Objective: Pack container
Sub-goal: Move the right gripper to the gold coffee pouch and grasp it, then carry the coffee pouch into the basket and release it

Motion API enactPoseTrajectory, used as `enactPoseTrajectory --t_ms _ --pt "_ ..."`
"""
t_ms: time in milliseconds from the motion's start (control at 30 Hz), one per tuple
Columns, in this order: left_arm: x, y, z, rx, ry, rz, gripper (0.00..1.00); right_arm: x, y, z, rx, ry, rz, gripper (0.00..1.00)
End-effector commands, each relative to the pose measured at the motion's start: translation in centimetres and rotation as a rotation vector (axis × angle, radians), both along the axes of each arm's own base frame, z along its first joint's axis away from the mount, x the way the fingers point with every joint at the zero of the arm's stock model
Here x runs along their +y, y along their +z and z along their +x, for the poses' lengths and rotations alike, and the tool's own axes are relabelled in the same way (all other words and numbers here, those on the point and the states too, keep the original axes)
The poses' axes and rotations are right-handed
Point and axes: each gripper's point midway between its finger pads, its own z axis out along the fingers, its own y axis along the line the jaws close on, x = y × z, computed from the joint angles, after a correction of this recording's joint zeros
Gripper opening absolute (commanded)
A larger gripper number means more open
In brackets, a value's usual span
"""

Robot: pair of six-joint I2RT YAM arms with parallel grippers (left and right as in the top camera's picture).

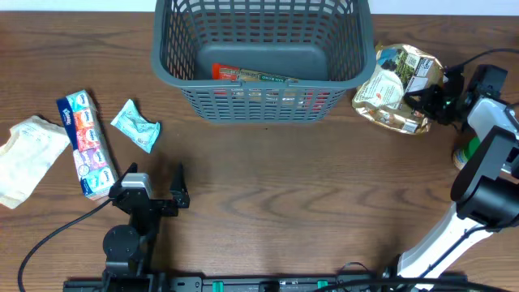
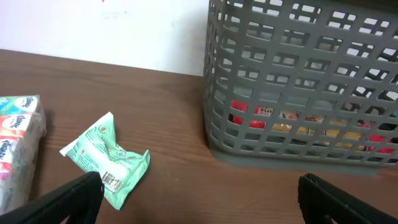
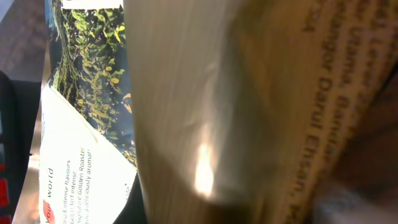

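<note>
Packing's barely started, I'd say. The grey-blue lattice basket (image 1: 174,77) sits at the far middle of the table (image 1: 284,195), and the only thing I can see in it is one red-orange snack packet (image 1: 243,75) lying flat on the floor against the near wall.

Next in line looks like the gold foil pouch (image 1: 393,93). The right claw (image 1: 431,97) looks clamped on its edge, and the pouch is just beside the basket's right wall, touching it or near enough, not over the rim yet.

Left on the table, all on the left side and apart from the basket:
- a multi-pack of pocket tissues (image 1: 85,146)
- a small mint-green sachet (image 1: 136,126)
- a crumpled cream bag (image 1: 28,158)

There's also something green (image 1: 465,152) half hidden behind the right arm, can't tell what. The left claw (image 1: 154,186) is raised near the front edge with its jaws apart, holding nothing, pointed toward the sachet and basket.

Writing: the right wrist view is basically all pouch. I can read "Darul Ehsan" on the gold side, and "world", "Roasted" and "aroma" on the white label panel, so roasted coffee or tea is my guess. The sachet's barcode print and the red packet's lettering are too small or blurry to read.
</note>
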Motion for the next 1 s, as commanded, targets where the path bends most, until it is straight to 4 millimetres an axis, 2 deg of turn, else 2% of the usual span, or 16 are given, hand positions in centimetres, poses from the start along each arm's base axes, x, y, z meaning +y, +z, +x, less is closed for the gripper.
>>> enactPoseTrajectory --t_ms 0,100,200,300,367,567,667,700,800,833,900,967 --pt "-0.1 -1.8 -0.1 0.056 -0.002 -0.005 0.98 -0.8 5.7 0.9 -0.087 -0.038 -0.097 0.01" --pt "-0.1 -1.8 -0.1 0.056 -0.002 -0.006 0.98 -1.5 11.6 1.3 -0.183 -0.064 -0.191 0.01" --pt "-0.1 -1.8 -0.1 0.056 -0.002 -0.005 0.99 -1.4 18.9 1.4 -0.311 -0.071 -0.302 0.01" --pt "-0.1 -1.8 -0.1 0.056 -0.002 -0.005 0.98 -1.0 24.0 0.8 -0.386 -0.082 -0.376 0.01" --pt "-0.1 -1.8 -0.1 0.056 -0.002 -0.005 0.98 -0.2 26.6 0.4 -0.418 -0.069 -0.413 0.01" --pt "-0.1 -1.8 -0.1 0.056 -0.002 -0.005 0.98 3.7 34.7 -0.8 -0.497 -0.047 -0.547 0.01" --pt "-0.1 -1.8 -0.1 0.056 -0.002 -0.006 0.98 5.5 40.1 -1.1 -0.586 -0.101 -0.684 0.01" --pt "-0.1 -1.8 -0.1 0.056 -0.002 -0.006 0.99 6.4 42.2 -1.3 -0.626 -0.129 -0.730 0.01" --pt "-0.1 -1.8 -0.1 0.056 -0.002 -0.006 0.98 9.4 46.5 -1.6 -0.738 -0.121 -0.819 0.01" --pt "-0.1 -1.8 -0.1 0.056 -0.002 -0.005 0.98 11.2 47.9 -1.5 -0.794 -0.092 -0.850 0.01" --pt "-0.1 -1.8 -0.1 0.056 -0.002 -0.006 0.98 13.8 49.2 -1.4 -0.865 -0.026 -0.887 0.01" --pt "-0.1 -1.8 -0.1 0.056 -0.002 -0.005 0.99 16.7 49.4 -1.0 -0.913 0.061 -0.909 0.01"
